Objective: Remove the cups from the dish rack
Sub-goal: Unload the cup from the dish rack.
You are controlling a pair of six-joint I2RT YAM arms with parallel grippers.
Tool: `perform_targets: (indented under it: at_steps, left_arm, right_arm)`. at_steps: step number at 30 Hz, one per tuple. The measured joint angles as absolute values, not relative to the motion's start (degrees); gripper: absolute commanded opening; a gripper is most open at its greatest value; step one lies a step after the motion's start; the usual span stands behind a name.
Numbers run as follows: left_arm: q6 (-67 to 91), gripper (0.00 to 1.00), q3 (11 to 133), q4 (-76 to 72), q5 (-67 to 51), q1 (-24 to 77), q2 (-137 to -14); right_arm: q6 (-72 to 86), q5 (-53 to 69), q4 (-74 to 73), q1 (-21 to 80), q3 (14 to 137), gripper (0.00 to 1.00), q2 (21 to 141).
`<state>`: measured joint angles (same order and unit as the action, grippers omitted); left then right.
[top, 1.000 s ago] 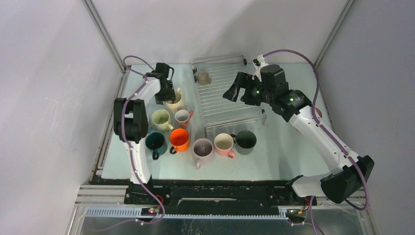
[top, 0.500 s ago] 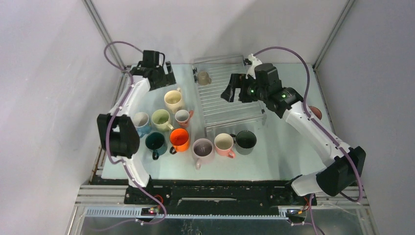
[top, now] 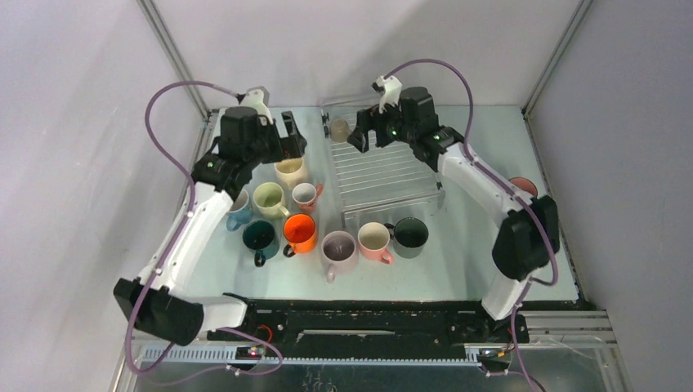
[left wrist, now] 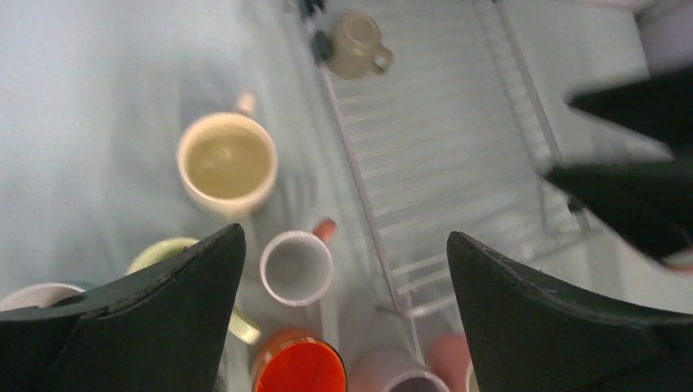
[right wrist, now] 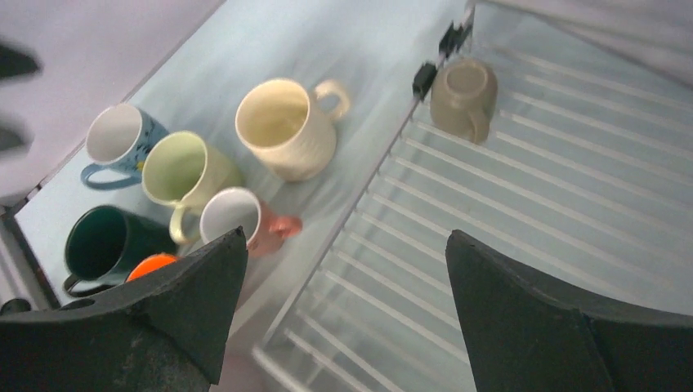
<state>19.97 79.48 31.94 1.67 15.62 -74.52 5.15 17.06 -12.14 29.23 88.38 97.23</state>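
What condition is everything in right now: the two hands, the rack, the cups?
Left hand, open, holding nothing.
Right hand, open, holding nothing.
Dish rack, holds just one cup.
Taupe cup, in the rack's far left corner.
Cream cup, upright on the table, mouth up.
Orange cup, upright on the table, mouth up.

We count eleven cups (top: 300, 231): one taupe cup (top: 339, 129) lies in the single dish rack (top: 384, 175), and ten stand on the table (top: 458, 261), including a reddish cup (top: 524, 185) half hidden at its right edge.
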Motion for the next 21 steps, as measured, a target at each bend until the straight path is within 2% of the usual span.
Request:
perform_targets:
  at_steps: [8,16,21]
  left_arm:
    - [21.41,1.0,69.65,31.64,-2.07,20.12,-64.73]
    - [21.89,1.0,69.01,35.31,-3.29,20.12,-56.45]
    - [21.87,1.0,69.58,38.28,-3.81,20.12,-53.19]
  right_arm:
    - [-0.01,25.21,-8.6,26.35,100.42,0.89,112.44]
    - [-3.44,30.24,-6.59,23.24,108.71,0.86,124.09]
    - [-4.49,30.83,-6.74,22.55,119.02,0.81,132.6]
